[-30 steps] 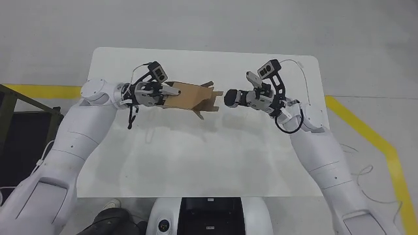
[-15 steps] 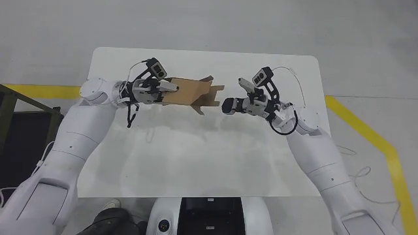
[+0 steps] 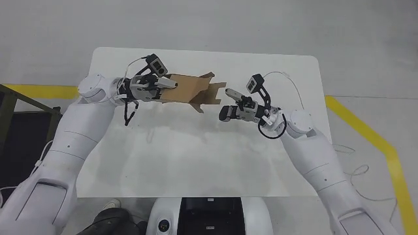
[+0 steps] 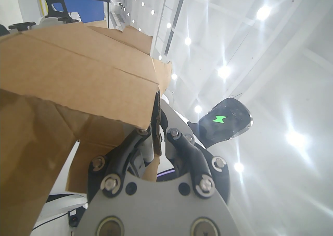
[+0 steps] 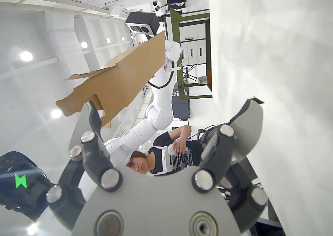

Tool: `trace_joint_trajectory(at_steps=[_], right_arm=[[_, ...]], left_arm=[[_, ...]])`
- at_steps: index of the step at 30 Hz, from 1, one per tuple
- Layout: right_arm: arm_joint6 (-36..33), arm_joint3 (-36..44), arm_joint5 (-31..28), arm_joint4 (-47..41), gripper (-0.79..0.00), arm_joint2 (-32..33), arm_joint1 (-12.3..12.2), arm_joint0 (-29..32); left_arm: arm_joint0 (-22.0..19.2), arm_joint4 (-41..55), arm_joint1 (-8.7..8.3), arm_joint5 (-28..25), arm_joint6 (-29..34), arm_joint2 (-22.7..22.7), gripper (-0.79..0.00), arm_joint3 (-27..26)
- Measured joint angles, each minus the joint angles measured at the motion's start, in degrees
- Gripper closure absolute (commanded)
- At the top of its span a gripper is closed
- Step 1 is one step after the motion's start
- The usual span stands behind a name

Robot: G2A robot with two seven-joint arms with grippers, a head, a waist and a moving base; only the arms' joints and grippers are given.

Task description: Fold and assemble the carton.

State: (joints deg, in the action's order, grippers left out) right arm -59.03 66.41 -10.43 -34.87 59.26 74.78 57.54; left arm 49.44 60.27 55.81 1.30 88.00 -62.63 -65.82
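**Inspector:** What was recorded of the surface?

**Technician:** A white table (image 3: 196, 163) was noted on a grey floor (image 3: 261, 13). A yellow line (image 3: 39, 91) was marked on the floor beside it.

**Inspector:** What was found at the left?

**Technician:** The left gripper (image 3: 167, 86) was found clamped on the left end of the carton (image 3: 189, 90). In the left wrist view a cardboard edge was seen pinched between its jaws. The carton was held as an opened-out sleeve over the far middle part of the table, apparently clear of it. Compared with one second before, the gripped end had been shifted slightly toward the far edge. The carton had been turned a little with it.

**Inspector:** And toward the right?

**Technician:** The flaps (image 3: 214, 90) were seen spread loose at the carton's right end, none folded in. The right gripper (image 3: 229, 103) was found just beside them, with its jaws spread wide and nothing held. Contact between a finger and a flap could not be determined. Over the same second this gripper had been drawn toward the near side and re-angled.

**Inspector:** What was inferred for the task?

**Technician:** A grasp on a flap was judged to be in preparation. As no fold had been made, assembly was judged to be at an early stage.
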Motion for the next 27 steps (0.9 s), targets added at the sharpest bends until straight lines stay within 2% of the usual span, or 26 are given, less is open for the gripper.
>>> trace_joint_trajectory(at_steps=[14, 27], right_arm=[[-1.51, 2.07, -0.09, 0.09, -0.785, -2.69, 0.76, -0.56], [-1.76, 1.87, -0.26, 0.36, -0.785, -3.90, 1.22, -1.05]], left_arm=[[-1.78, -1.47, 1.17, -0.12, 0.00, 2.36, 0.000, 1.80], [-2.27, -2.78, 1.73, -0.01, 0.00, 2.78, 0.000, 1.59]])
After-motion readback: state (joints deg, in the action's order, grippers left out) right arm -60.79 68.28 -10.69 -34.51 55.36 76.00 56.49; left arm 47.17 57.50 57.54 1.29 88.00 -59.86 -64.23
